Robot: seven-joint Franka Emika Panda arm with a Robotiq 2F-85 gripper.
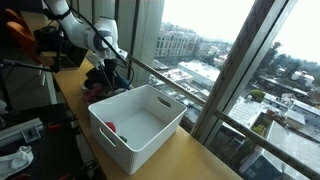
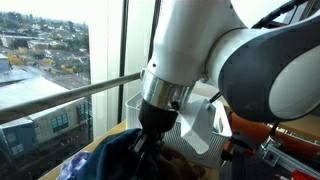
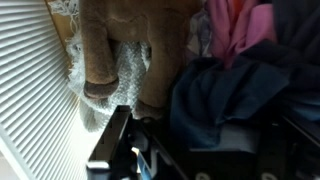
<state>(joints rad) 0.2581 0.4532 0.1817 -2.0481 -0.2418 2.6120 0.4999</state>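
One wide window (image 1: 230, 60) runs along the far edge of the wooden surface (image 1: 190, 160), with the city below it. On the surface stands a white bin (image 1: 152, 143), open on top, with a small red thing (image 1: 110, 127) lying at its bottom. Beyond the bin, against the window rail, is a pile (image 1: 98, 82) of soft goods, and I am down in it.

Nearest to me is the blue cloth (image 3: 215, 100), dark, crumpled and thickly folded, heaped at the window end of the surface, apart from the bin. I judge it light, limp and not slippery, with nothing in it to break; a raised fold on top would be the best place to pinch, since a flat patch would give me little to bite. It would sag and trail from any single grip.

Beside it sit a brown plush (image 3: 115, 45), some bubble wrap (image 3: 128, 72) under that, and a pink cloth (image 3: 238, 25).

My claw (image 2: 145, 148) is clenched and sunk among the blue folds; whether any cloth is caught in it I cannot tell.
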